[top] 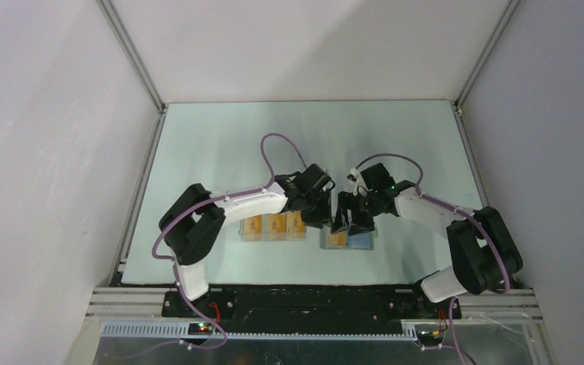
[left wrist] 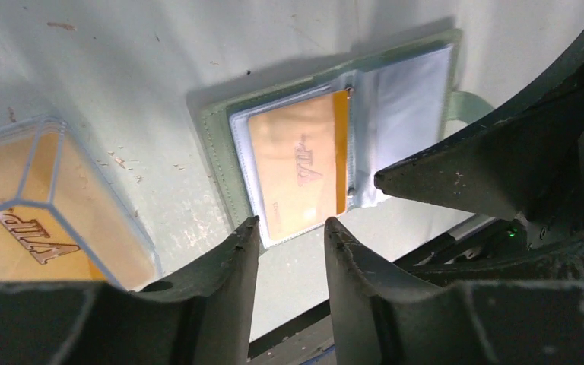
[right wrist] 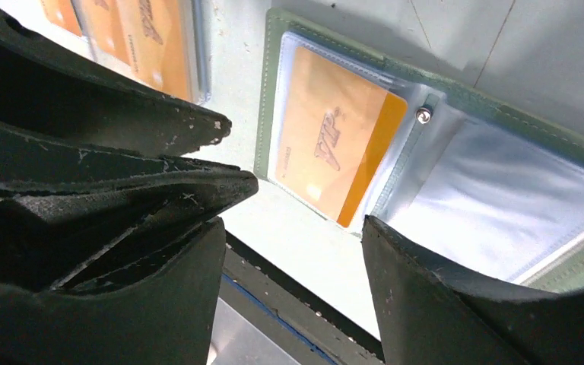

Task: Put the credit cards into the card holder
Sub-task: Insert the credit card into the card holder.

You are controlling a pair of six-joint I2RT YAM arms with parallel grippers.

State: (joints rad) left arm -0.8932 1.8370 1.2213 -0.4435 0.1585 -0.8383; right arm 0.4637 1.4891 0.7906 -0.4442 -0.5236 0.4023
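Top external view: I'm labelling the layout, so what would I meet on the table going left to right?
Left arm → clear box holding three credit cards → open card holder with one credit card in its left pocket → right arm.

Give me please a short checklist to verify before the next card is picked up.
1. Card holder lies open: ok.
2. One card sits inside its pocket: ok.
3. Other pocket is free: ok.
4. Left fingers open, holding nothing: ok.
5. Right fingers pressing the holder down: cannot tell.
6. More cards lie in the clear box: ok.
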